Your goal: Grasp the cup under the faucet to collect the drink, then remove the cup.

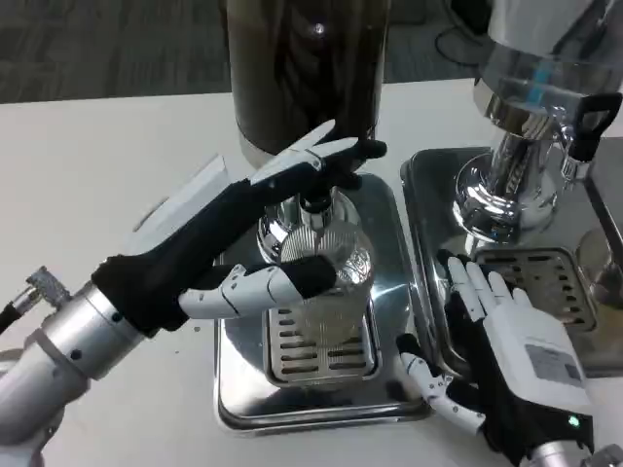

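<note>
**Left robot hand above cup at faucet**

Left robot hand (268,233) reaches to the faucet above the clear ribbed cup (326,277), thumb across its front, fingers reaching behind. Cup stands on the drip tray (243,389) grate, under the dark dispenser (302,68). Right robot hand (501,341) lies spread, holding nothing, over the seam with the neighbouring tray (428,175). Bare bench (88,165) lies to the left.
</note>
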You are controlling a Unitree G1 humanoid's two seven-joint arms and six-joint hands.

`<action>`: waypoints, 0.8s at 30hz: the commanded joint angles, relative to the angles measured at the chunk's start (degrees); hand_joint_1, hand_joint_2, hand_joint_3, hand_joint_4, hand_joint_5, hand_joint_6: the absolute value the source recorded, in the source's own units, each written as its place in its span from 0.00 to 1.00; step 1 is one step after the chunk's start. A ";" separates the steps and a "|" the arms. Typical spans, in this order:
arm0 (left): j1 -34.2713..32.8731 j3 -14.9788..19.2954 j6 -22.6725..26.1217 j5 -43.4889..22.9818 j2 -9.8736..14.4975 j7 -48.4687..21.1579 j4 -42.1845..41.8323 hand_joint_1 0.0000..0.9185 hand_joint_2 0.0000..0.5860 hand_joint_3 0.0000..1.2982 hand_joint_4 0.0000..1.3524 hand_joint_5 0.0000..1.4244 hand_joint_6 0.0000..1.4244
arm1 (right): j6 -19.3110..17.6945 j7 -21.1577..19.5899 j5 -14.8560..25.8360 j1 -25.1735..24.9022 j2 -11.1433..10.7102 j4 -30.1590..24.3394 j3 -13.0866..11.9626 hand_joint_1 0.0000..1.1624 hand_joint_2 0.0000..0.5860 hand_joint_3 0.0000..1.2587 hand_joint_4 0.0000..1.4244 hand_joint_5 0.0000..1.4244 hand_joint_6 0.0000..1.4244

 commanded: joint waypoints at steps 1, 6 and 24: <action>1.72 -3.08 -1.94 9.05 2.42 0.45 0.91 0.00 0.21 0.14 0.02 0.17 0.15 | -2.93 1.87 5.20 -0.42 -0.34 -0.67 -2.04 0.22 0.49 0.00 0.00 0.00 0.00; 2.18 -4.32 -2.91 11.24 3.35 3.03 0.85 0.00 0.21 0.14 0.02 0.17 0.13 | -6.29 5.37 14.67 -0.85 0.39 -0.05 -5.00 0.22 0.44 0.00 0.00 0.00 0.01; 3.28 -4.20 -2.65 11.09 5.51 7.78 1.20 0.00 0.21 0.16 0.02 0.18 0.14 | -2.55 16.68 21.61 -9.12 2.40 0.09 -5.58 0.38 0.37 0.00 0.00 0.00 0.00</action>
